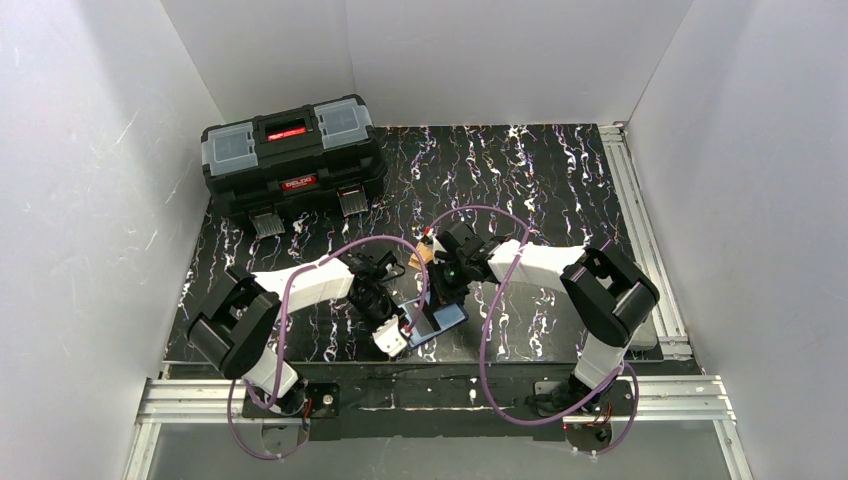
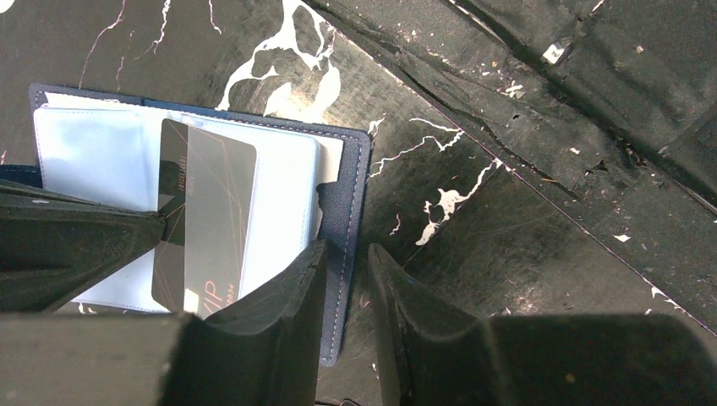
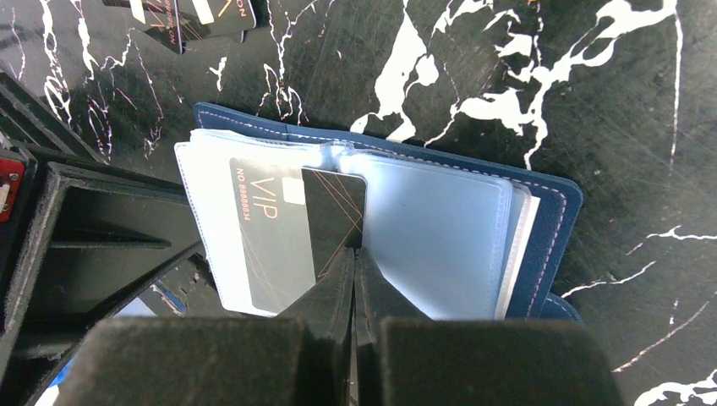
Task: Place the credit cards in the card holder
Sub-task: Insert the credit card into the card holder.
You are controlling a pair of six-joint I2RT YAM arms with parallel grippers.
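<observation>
Right pincer (image 3: 356, 258), clenched on the trailing edge of a dark credit card (image 3: 270, 237) marked VIP, whose leading part lies under a clear pocket of the card holder (image 3: 550, 228). Holder open and flat on the counter (image 3: 473, 76), light-blue leaves upward. Left pincer (image 2: 347, 249) at the holder's opposite side, jaws part-way apart astride the navy cover edge, one finger on the leaves, grasping nothing visible. Further cards (image 3: 182, 21) lie on the counter just beyond the holder, apart from it.

Likely faults: a skewed push would wedge the card's corner in the pocket mouth. A push harder than the left pincer's restraint would slide the whole holder. The loose leaves could fold over the card. Both pincers work close over the holder, so either could strike the other.

Room: the holder lies near the counter's front edge, with little margin there. Bare counter shows behind it as far as the black toolbox (image 1: 290, 160), well apart.
</observation>
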